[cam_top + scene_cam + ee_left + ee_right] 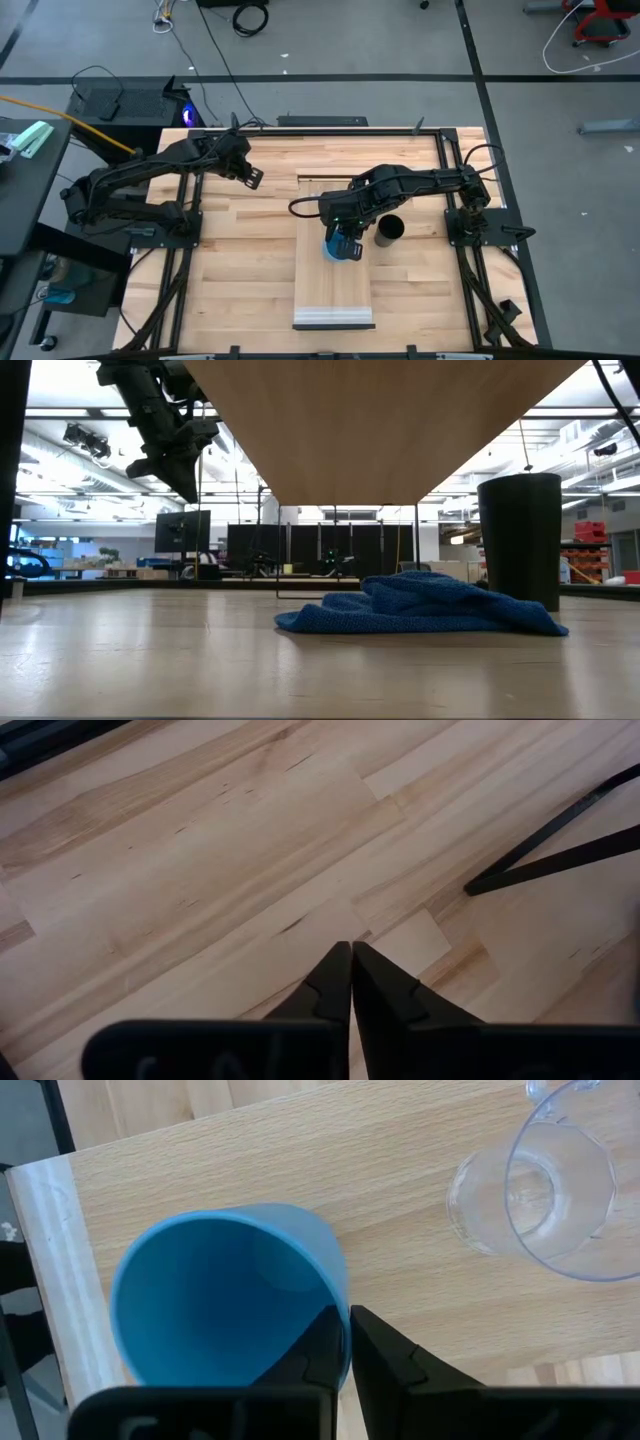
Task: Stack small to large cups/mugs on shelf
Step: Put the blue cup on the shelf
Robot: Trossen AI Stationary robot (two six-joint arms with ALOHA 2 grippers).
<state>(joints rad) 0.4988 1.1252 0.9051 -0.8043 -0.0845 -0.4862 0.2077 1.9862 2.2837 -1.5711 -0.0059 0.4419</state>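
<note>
The shelf (334, 290) is a long light-wood board with a pale metal strip (333, 320) at its near end. My right gripper (348, 1312) is over the shelf's middle (343, 247), shut on the bright blue cup (225, 1295). The clear cup (545, 1180) stands upright on the shelf (420, 1140) a little way from the blue one; the arm hides it in the high view. The black cup (390, 231) stands upright on the tabletop just right of the shelf and also shows in the low view (520, 535). My left gripper (350, 970) is shut and hangs above the tabletop's far left (250, 175). My right gripper holds the blue cup by its rim wall (343, 1302), one finger (318, 1342) inside the cup and the other (390, 1352) outside. The fingers come from above, pointing down. The cup's mouth faces up, slightly tilted; whether its base rests on the shelf I cannot tell.
A crumpled blue cloth (420, 608) lies on the tabletop beneath the raised shelf (380, 420). Dark metal frame rails (445, 170) run along the table's sides and far edge. Bare butcher-block tabletop (240, 260) lies left of the shelf.
</note>
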